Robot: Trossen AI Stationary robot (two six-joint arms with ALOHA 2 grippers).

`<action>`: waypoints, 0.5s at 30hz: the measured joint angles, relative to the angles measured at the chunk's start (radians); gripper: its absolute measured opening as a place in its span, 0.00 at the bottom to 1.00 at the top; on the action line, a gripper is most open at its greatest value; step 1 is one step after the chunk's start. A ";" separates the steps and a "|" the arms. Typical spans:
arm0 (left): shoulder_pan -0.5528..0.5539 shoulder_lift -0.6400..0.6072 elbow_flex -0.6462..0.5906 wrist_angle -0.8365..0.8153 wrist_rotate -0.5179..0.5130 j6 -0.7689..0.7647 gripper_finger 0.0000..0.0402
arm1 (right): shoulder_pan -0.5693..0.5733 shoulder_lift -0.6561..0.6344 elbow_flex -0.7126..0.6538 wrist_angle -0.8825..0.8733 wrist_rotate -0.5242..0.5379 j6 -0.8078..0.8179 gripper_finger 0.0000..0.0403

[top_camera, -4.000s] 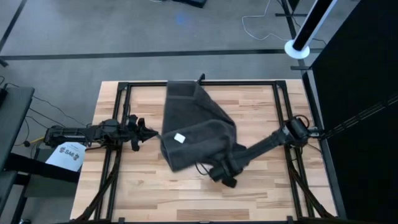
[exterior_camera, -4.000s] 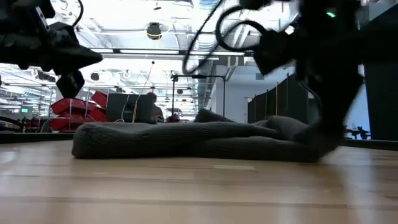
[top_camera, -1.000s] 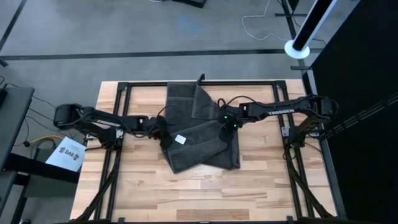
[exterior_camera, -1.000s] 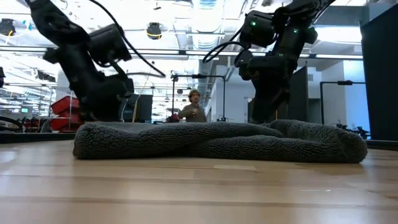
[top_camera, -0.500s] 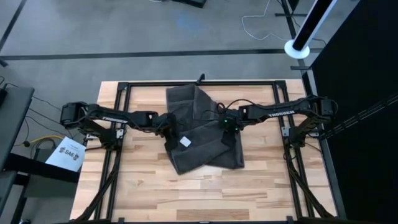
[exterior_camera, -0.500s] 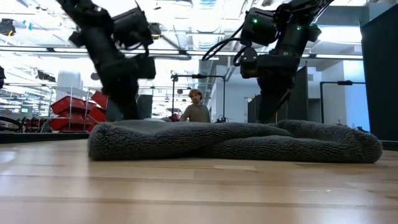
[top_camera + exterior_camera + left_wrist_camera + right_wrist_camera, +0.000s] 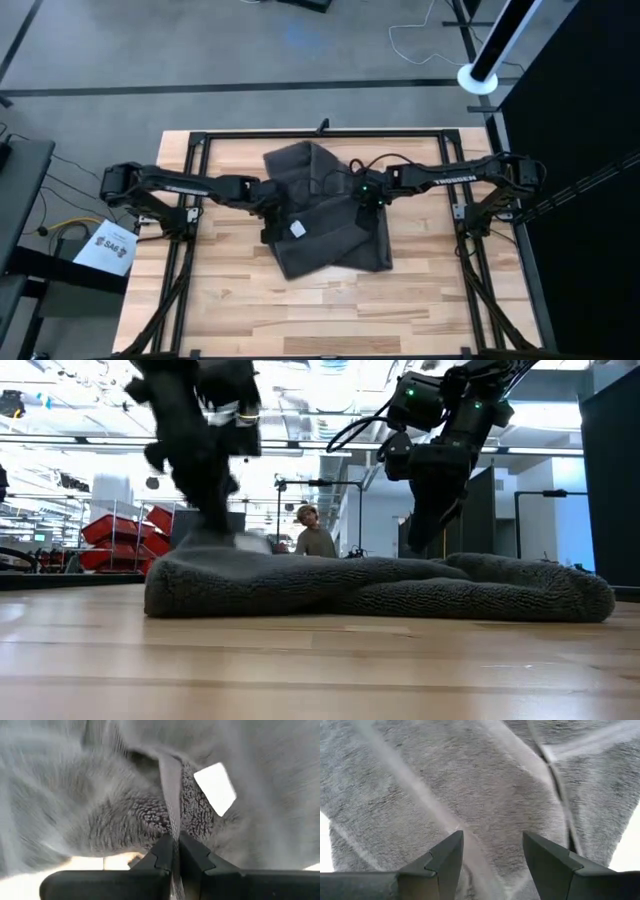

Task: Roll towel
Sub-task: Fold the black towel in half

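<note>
The dark grey towel lies crumpled and partly folded over itself in the middle of the table, with its white label facing up. My left gripper is at the towel's left edge, shut on its hem. My right gripper stands open over the towel's right half, and in the right wrist view cloth fills the space between its fingers. In the low view the towel is a low mound, raised a little at its left end. My left gripper pinches the flat hem strip at the towel's left edge between its two shut fingers, close to the white label. That edge is raised slightly; the remaining cloth lies on the table. Whether my right gripper's fingertips touch the towel, I cannot tell.
Black frame rails run along the table's left, right and far sides. A printed sheet lies off the left edge. Bare wood spans the near side. A person stands in the room beyond.
My left gripper has moved toward the table's right edge, closing on the towel's left edge and lifting it a little. The towel's far end has drawn back from the far edge a little.
</note>
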 joint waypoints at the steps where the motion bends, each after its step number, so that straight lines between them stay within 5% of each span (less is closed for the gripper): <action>1: 0.007 0.018 -0.010 -0.008 0.006 -0.003 0.04 | 0.007 0.000 0.000 -0.002 -0.001 0.005 0.48; 10: -0.004 0.073 -0.017 -0.045 0.113 -0.046 0.37 | 0.070 0.000 0.000 -0.007 -0.003 0.051 0.48; 15: -0.013 0.078 -0.024 -0.042 0.105 -0.053 0.46 | 0.090 0.000 0.000 -0.007 -0.003 0.053 0.48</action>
